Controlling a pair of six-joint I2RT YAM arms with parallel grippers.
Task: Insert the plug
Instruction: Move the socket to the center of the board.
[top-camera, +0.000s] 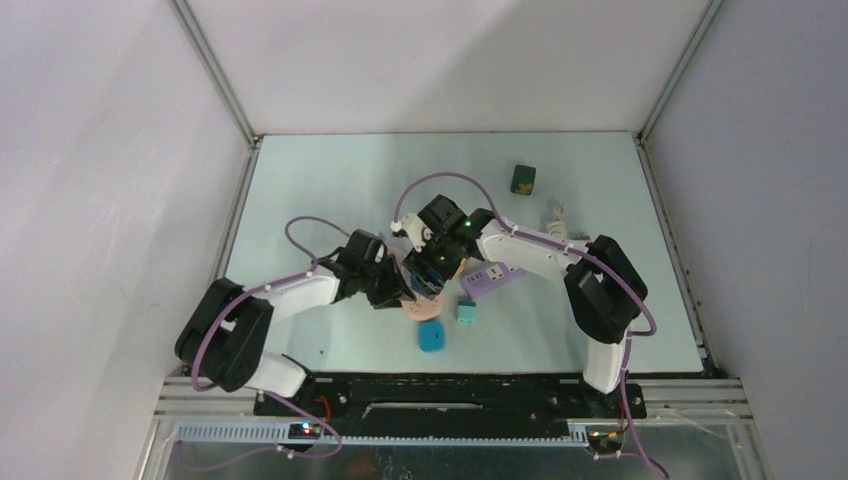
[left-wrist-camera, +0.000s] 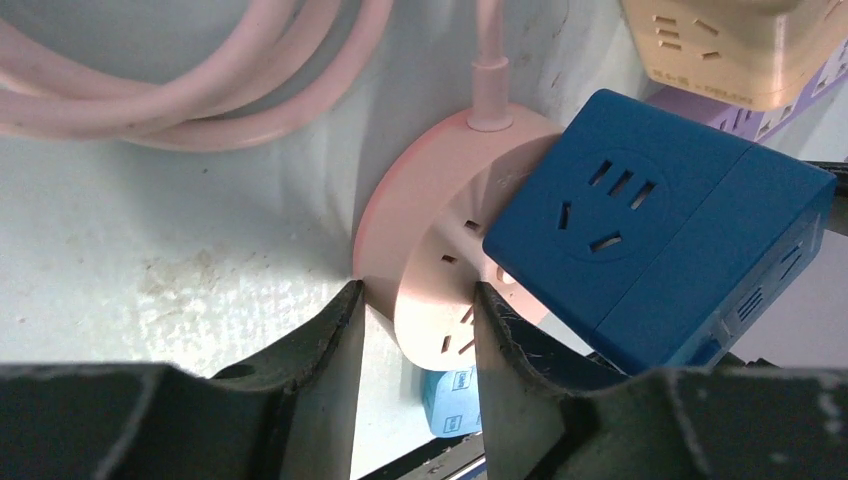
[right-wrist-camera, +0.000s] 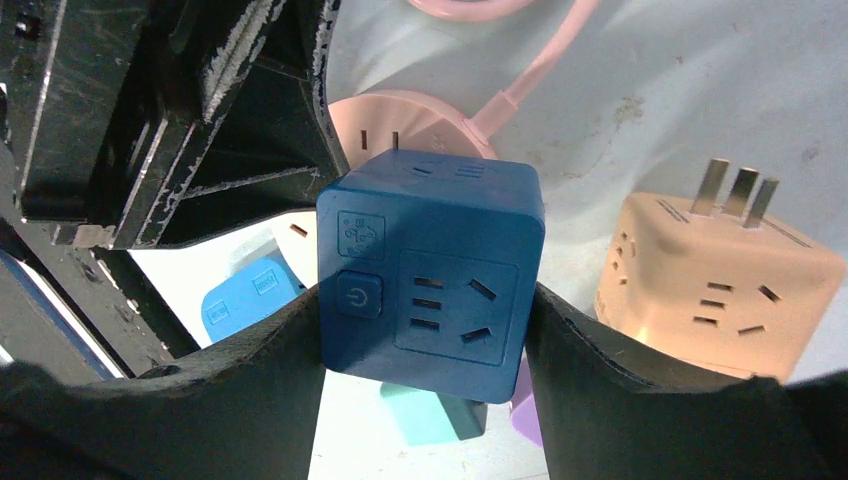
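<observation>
Pink round socket hub: one. Purple long power strip: one. Cube adapters: five – dark blue cube, peach cube, teal cube, light blue cube near hub; dark green cube well apart from it. Small white item, unclear: one. Claws: two – left claw, right claw.

Deep blue cube between the right gripper's black fingers. Pale pink round socket behind it, pink cable as well. A peach cube off to that gripper's right, sky-blue block left, teal block underneath. The table is pale mint.
</observation>
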